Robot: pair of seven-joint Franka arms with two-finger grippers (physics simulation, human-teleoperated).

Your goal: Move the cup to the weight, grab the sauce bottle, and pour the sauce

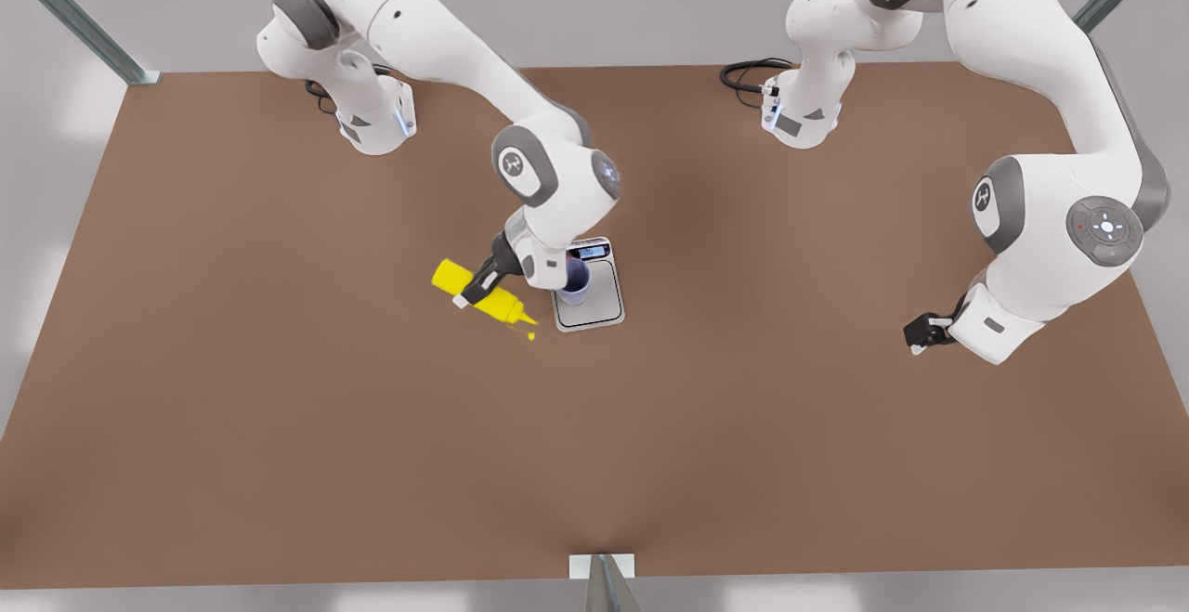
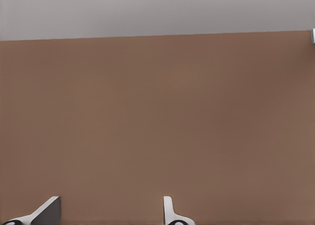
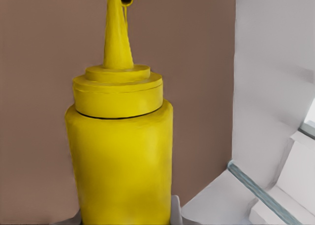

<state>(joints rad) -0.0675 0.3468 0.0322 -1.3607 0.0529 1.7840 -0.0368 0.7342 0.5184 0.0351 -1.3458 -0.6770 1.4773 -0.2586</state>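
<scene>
In the front view, the right pincer (image 1: 477, 285) pinches the yellow sauce bottle (image 1: 483, 294) around its middle. The bottle is tipped over, almost flat, with its pointed tip aimed toward the weight (image 1: 591, 301). A tiny yellow drop of sauce (image 1: 531, 336) shows just past the tip, over the brown worktop (image 1: 279, 408) and beside the weight, not in the cup (image 1: 574, 284). The little blue cup stands upright on the weight, near the end with the dark screen. The left pincer (image 1: 920, 333) waits far off at the front view's right, high over the worktop; its fingers look spread a little.

In the left wrist view, two grey fingertips (image 2: 170, 212) stand apart with nothing between them, over bare worktop.

In the right wrist view, the sauce bottle (image 3: 120, 156) is very close, and a yellow drip hangs at its tip.
</scene>
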